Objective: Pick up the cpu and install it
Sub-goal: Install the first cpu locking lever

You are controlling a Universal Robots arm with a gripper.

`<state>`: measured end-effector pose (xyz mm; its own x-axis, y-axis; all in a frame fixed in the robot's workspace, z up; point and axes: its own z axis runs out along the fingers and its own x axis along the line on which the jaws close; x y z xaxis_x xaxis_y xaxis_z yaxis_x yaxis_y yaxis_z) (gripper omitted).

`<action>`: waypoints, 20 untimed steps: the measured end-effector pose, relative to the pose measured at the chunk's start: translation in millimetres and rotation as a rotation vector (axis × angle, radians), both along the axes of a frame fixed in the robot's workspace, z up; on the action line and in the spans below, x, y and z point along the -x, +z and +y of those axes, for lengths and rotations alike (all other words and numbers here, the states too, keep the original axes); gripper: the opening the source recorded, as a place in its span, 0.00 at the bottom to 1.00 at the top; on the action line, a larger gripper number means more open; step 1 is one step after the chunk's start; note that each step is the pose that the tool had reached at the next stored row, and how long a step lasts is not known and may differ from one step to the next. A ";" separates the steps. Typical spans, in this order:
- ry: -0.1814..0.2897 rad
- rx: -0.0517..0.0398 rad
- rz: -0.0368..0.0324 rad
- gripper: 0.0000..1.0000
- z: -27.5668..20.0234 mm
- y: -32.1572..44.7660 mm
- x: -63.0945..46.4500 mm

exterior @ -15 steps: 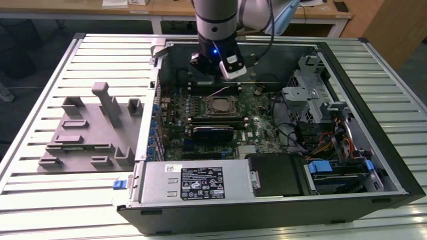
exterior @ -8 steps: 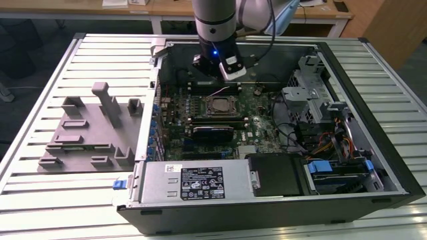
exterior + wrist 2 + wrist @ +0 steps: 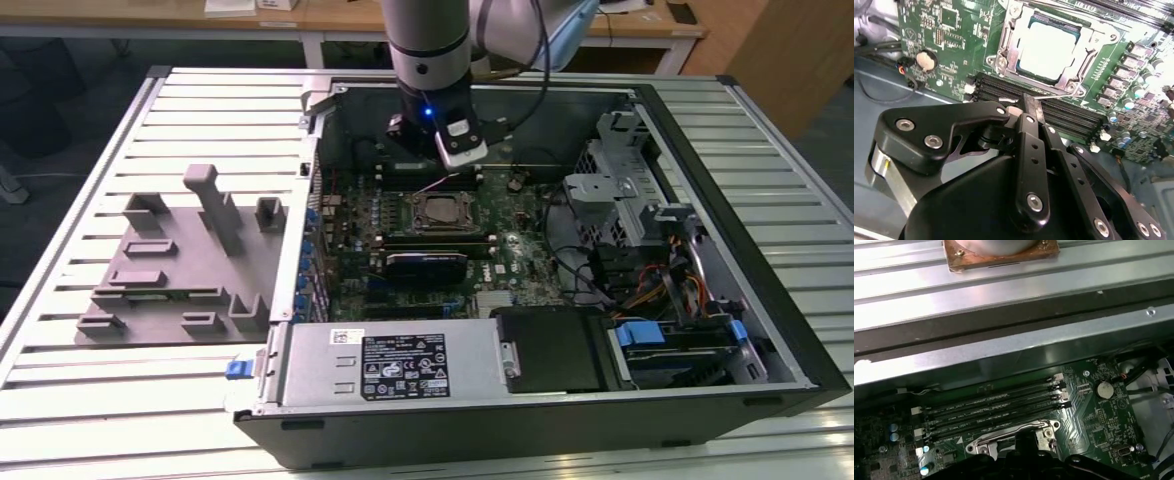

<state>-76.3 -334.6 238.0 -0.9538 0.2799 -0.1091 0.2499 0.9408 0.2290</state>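
Cpu (image 3: 1050,48): seated flat in motherboard socket (image 3: 1004,52), silvery top facing up, square, without a long axis | Claw (image 3: 1026,107): hovering above memory slots (image 3: 1064,112) just beside socket, fingers pressed together, holding nothing | Computer case (image 3: 694,400): lying open on slatted bench (image 3: 80,400)

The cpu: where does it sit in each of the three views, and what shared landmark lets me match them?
Exterior view: the cpu lies in its socket mid-motherboard, just below the arm's wrist.
Second wrist view: the cpu is the bright square inside the metal socket frame, beyond the pincer.
First wrist view: I cannot make it out; the frame's edge shows.
Shared landmark: the memory slots beside the socket.
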 end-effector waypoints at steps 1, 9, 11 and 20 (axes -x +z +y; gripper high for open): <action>-0.012 0.0002 0.0000 0.11 0.0 -1.0 0.0; -0.081 0.0022 0.0000 0.11 1.8 -9.2 0.0; -0.082 0.0031 -0.0001 0.11 3.5 -11.4 0.0; -0.082 0.0058 -0.0002 0.11 14.4 -17.9 0.1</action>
<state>-76.4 -320.2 220.1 -0.9278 0.3562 -0.1112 0.3258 0.9186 0.2236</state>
